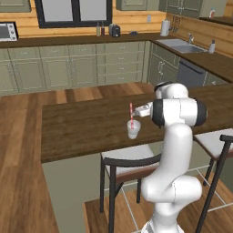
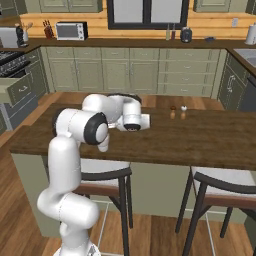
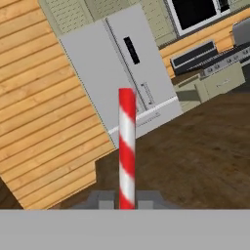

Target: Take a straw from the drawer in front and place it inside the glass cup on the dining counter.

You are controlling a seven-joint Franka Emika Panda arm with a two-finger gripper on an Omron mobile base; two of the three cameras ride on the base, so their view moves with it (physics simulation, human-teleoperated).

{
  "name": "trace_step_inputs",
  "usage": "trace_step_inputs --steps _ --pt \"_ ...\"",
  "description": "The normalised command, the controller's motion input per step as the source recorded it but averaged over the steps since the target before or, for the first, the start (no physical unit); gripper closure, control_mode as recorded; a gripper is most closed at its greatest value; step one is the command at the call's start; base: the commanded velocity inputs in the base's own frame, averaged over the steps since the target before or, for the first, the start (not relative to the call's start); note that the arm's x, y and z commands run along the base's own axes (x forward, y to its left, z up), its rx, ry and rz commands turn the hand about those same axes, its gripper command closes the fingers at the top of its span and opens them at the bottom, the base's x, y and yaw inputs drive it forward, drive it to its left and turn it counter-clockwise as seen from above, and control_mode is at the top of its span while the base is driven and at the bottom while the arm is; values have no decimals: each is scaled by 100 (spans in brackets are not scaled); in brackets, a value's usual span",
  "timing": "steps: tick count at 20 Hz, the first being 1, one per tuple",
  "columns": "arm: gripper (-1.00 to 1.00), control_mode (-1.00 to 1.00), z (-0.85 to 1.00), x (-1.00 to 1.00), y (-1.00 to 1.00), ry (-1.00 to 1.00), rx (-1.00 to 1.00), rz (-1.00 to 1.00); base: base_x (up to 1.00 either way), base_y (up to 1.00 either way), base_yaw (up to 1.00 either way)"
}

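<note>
I am holding the straw (image 1: 131, 114) pinched tight in the gripper (image 3: 127, 201), its low end already dipping into the glass cup (image 1: 133, 129) on the dining counter (image 1: 82, 127), so I am keeping it straight before letting go.

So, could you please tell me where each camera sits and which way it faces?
Left base view: behind the arm's left, looking forward and down at the dining counter; the arm rises lower right, beside the straw in the glass cup.
Right base view: behind its right, over the same counter; the arm rises lower left.
Hand view: on the hand, along the gripper, which clamps the straw, towards the fridge.
Shared: both base views show the counter and back cabinets.
</note>
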Motion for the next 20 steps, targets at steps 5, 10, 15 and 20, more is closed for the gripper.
trace_step_inputs --steps 5,10,15,20 --pt "100 -100 0 1 -14 0 0 -3 0 0 0" --pt "-100 -100 0 0 0 0 0 -1 0 0 0" --pt "-100 -100 2 -2 0 0 0 -2 0 0 0" --pt "-100 -100 56 -19 0 -10 -1 -2 0 0 0"
